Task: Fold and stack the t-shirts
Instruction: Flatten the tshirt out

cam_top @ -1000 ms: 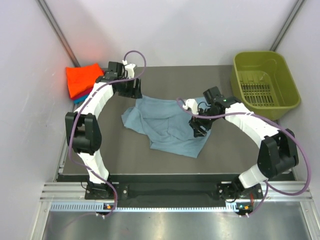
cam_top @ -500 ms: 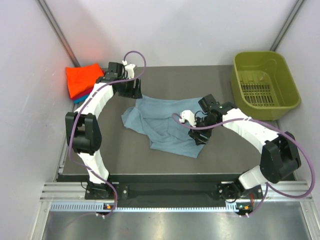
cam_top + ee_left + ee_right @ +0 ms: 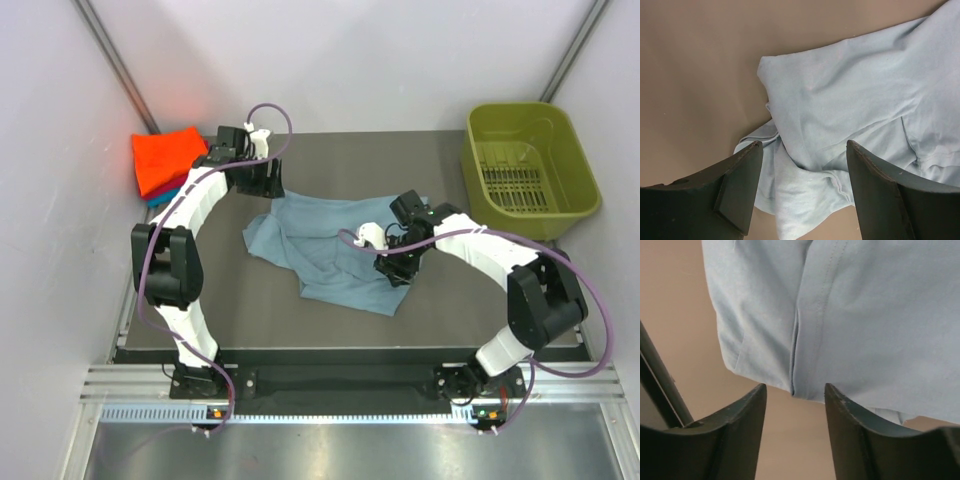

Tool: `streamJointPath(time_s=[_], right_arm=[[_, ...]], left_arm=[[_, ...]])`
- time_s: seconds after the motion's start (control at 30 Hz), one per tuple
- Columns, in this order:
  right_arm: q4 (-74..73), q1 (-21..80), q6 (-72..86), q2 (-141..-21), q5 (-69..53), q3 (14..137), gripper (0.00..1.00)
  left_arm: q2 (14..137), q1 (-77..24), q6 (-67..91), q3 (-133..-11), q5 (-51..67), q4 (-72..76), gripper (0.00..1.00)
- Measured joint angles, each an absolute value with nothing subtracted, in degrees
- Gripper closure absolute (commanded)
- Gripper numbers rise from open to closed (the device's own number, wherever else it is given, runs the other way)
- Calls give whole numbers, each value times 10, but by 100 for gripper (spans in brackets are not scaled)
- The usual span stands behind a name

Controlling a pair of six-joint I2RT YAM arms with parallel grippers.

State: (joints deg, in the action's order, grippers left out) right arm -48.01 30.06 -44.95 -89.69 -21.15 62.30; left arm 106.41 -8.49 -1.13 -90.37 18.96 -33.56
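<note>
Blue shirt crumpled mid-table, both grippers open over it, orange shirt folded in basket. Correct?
No: the orange shirt lies folded at the far left corner of the table, not in the basket, per the top view. The blue shirt is crumpled mid-table, left gripper and right gripper open over it.

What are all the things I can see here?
loose t-shirt: one, grey-blue, crumpled mid-table
folded t-shirts: three colours showing, orange on top of red and teal, far left corner
basket: one, olive green, far right corner
table: one, dark grey-brown, under everything
left arm: one, white and black, left side
right arm: one, white and black, right side
left gripper: one, black, open over the shirt
right gripper: one, black, open at the shirt's edge
</note>
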Motion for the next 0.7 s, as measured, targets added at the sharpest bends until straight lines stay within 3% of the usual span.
streamJointPath(time_s=[0.2, 0.23, 0.27, 0.5, 0.7], right_arm=[[-460, 302, -449, -903, -204, 624, 76], [-458, 302, -449, -905, -202, 624, 84], [-455, 302, -449, -908, -201, 624, 100], [-448, 302, -444, -913, -179, 641, 100], [-426, 293, -446, -907, -140, 730, 100]], left_arm=[[1064, -84, -8, -901, 189, -334, 28], [1064, -84, -7, -901, 188, -334, 28], [1064, -84, -7, -901, 188, -334, 28], [1064, -83, -5, -901, 185, -334, 27], [1064, -83, -11, -899, 175, -333, 28]])
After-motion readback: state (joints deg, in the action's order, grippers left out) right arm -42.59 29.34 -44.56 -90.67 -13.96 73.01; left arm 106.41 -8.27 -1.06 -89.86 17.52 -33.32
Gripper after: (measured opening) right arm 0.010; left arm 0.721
